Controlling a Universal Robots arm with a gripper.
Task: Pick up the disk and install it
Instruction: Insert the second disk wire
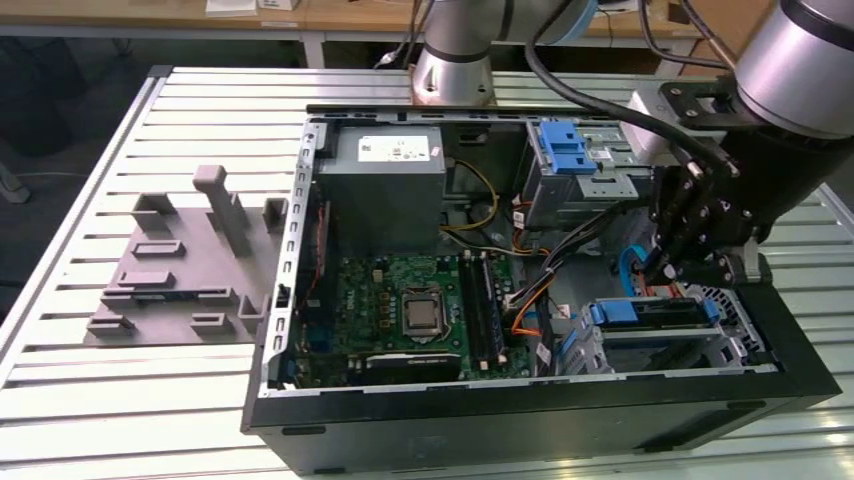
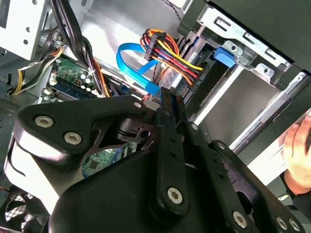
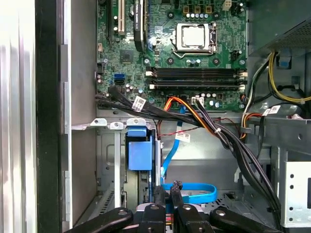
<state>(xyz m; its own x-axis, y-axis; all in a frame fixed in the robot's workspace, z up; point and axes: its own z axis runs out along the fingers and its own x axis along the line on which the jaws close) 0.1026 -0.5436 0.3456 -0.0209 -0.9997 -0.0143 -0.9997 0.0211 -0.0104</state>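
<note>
white sticker on grey power supply box: print present, unreadable | cable tags on black wires over motherboard: marks too small to read | motherboard: white lettering, not legible | readable text: none

1 open computer case lies on 1 slatted metal table, with 1 grey moulded fixture beside it. Inside sit 1 green motherboard, 1 grey power supply box and 1 disk in its bay. 1 robot arm carries 1 gripper, and 1 person's hand appears in the second wrist view.
</note>
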